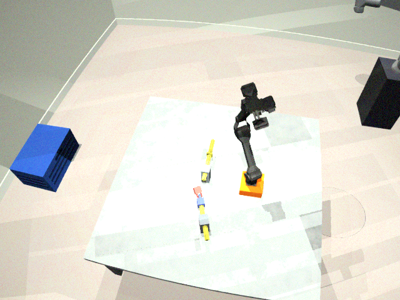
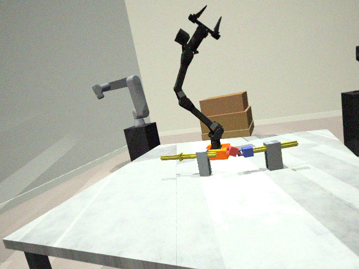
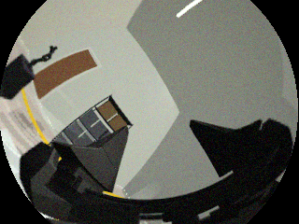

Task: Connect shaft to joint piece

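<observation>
Pale walls meet a pinkish plank floor around one broad, white, marbled desk (image 1: 161,129) (image 2: 145,217). One black jointed arm (image 1: 248,151) (image 2: 181,72) rises from one orange base block (image 1: 250,194) (image 2: 223,155). High above the desk its black two-fingered tool (image 1: 260,117) (image 2: 213,14) (image 3: 160,126) stands spread nearly as wide as it goes, with nothing between the fingers. Over to one side I see one blue slatted crate (image 1: 39,148). Two grey upright blocks (image 1: 204,220) (image 1: 205,170) (image 2: 274,156) (image 2: 204,165) carry two yellow ribbed shafts (image 1: 206,233) (image 1: 210,155) (image 2: 289,144) (image 2: 171,157), one each. One blue square joint piece (image 1: 200,202) (image 2: 247,151) ends the first shaft; one red square joint piece (image 1: 197,190) (image 2: 231,151) hinges from it, near the second shaft's end but apart.
</observation>
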You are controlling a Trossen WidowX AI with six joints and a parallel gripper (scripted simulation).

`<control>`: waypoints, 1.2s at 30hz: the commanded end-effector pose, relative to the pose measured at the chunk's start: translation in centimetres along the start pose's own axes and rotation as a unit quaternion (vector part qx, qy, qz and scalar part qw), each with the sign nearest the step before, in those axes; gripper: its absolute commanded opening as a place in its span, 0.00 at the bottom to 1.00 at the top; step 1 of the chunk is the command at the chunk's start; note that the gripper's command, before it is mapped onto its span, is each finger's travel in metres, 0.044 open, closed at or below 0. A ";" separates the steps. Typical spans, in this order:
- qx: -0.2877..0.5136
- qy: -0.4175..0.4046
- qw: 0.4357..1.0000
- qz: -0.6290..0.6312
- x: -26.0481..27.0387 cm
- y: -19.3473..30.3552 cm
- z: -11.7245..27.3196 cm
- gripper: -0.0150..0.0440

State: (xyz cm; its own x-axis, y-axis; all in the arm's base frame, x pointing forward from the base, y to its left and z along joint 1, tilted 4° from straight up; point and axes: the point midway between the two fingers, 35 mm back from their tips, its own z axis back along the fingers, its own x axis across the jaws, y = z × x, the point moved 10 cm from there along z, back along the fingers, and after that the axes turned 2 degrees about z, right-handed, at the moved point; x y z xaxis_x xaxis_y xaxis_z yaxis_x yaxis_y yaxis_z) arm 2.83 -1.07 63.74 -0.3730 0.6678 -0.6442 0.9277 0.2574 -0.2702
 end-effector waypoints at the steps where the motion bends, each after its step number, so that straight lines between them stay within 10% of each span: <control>1: 0.012 -0.032 0.999 0.003 2.2 -0.6 -1.2 1.00; 36: 0.216 -0.166 0.962 0.022 13.0 3.8 -6.3 1.00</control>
State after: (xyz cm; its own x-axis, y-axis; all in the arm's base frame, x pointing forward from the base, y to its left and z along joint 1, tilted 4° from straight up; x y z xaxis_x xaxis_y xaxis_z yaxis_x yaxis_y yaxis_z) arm 1.14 11.51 59.67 -0.3798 0.4258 -0.8212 0.8878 -0.0815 -0.4529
